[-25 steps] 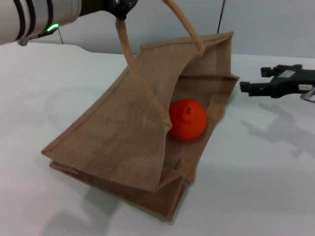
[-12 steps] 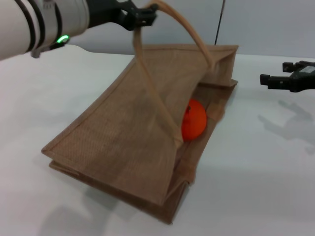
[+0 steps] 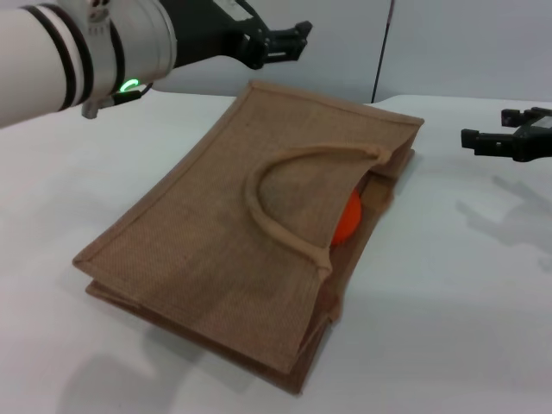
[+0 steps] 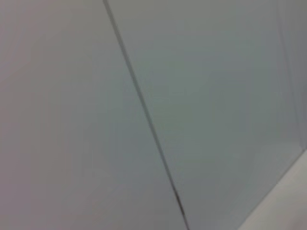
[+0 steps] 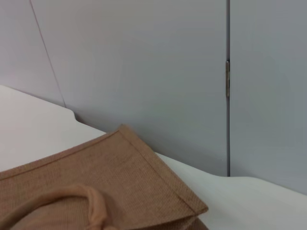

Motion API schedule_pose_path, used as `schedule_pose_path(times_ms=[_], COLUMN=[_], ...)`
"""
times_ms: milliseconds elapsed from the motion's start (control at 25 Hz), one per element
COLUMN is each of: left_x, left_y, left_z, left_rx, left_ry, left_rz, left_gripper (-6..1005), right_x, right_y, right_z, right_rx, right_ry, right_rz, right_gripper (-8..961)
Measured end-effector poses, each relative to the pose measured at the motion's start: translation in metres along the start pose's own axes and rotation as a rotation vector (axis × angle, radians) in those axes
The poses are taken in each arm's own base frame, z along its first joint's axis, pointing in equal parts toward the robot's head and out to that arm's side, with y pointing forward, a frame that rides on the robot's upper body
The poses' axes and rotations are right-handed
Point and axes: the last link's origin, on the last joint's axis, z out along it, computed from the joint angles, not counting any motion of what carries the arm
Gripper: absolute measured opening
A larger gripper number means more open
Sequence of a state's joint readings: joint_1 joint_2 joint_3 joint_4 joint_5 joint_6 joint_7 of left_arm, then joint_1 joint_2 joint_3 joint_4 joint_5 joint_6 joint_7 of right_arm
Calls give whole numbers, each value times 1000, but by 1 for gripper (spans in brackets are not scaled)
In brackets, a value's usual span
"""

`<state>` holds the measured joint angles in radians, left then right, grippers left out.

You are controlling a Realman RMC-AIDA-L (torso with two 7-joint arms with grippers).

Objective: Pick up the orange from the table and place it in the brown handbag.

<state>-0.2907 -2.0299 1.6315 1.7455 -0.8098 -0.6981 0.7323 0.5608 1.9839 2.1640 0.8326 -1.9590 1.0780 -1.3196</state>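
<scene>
Jute, one brown handbag [image 3: 216,250] lies flat hiding most of one orange [image 3: 347,219]; both hands, left hand [image 3: 289,41] and right hand [image 3: 500,138], seemingly parted

The white table [image 3: 448,293] carried one thing. The brown handbag [image 3: 216,241] lay flat at its centre, mouth facing three o'clock.

the orange [image 3: 346,220] is mostly hidden inside the brown handbag [image 3: 216,241]; only a sliver is seen at the bag's mouth, behind the loop handle [image 3: 285,194]. the right gripper [image 3: 504,138] is cut off by the right edge in the head view, its arm unseen. the left arm is cropped at the top left. in the right wrist view the bag is cut by the lower edge. nothing but blurred wall panels [image 4: 201,96] and a corner of the white table is shown in the left wrist view.
</scene>
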Motion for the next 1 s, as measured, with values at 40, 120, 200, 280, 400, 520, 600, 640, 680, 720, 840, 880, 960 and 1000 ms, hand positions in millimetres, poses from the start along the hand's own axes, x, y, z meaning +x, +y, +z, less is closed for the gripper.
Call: schedule_pose_path(times_ms=[40,120,200,280,400,520,600,640,680,720,840,880,960,1000], left_x=[-3,-9,-16,-22,-35,-47,-54,-60,-65,-69,-84,-89,-98,-103], left_y=[-3,-11,-20,-30,-44,-55,-60,-63,-65,-68,-69,-69,-70,-70], left_z=[0,-3,-8,-14,-24,-31,-33,-35,-36,-37,-37,-36,-34,-33], left_rx=[15,63,130,198,303,387,428,457,478,499,539,552,579,596], left_ry=[5,20,46,75,108,135,148,156,158,162,154,153,152,152], left_rz=[-14,-40,-65,-90,-134,-165,-191,-210,-223,-232,-251,-259,-275,-281], left_gripper=[877,876,875,874,875,876,876,876,876,876,876,876,876,876], right_x=[1,0,-2,-4,-2,7,17,20,26,31,45,51,60,64], right_y=[1,2,1,-3,-10,-19,-23,-24,-25,-26,-27,-27,-28,-28], right_z=[0,-3,-13,-26,-37,-44,-45,-45,-44,-44,-42,-41,-40,-40], right_rx=[2,19,67,131,210,277,305,311,321,330,361,372,394,405], right_ry=[-2,-25,-73,-135,-219,-287,-330,-343,-355,-370,-406,-412,-412,-412], right_rz=[0,-19,-51,-74,-68,-43,-13,-8,-8,-7,-9,-5,-8,-11], right_gripper=[892,892,892,891,891,891,891,891,891,890,890,890,890,890])
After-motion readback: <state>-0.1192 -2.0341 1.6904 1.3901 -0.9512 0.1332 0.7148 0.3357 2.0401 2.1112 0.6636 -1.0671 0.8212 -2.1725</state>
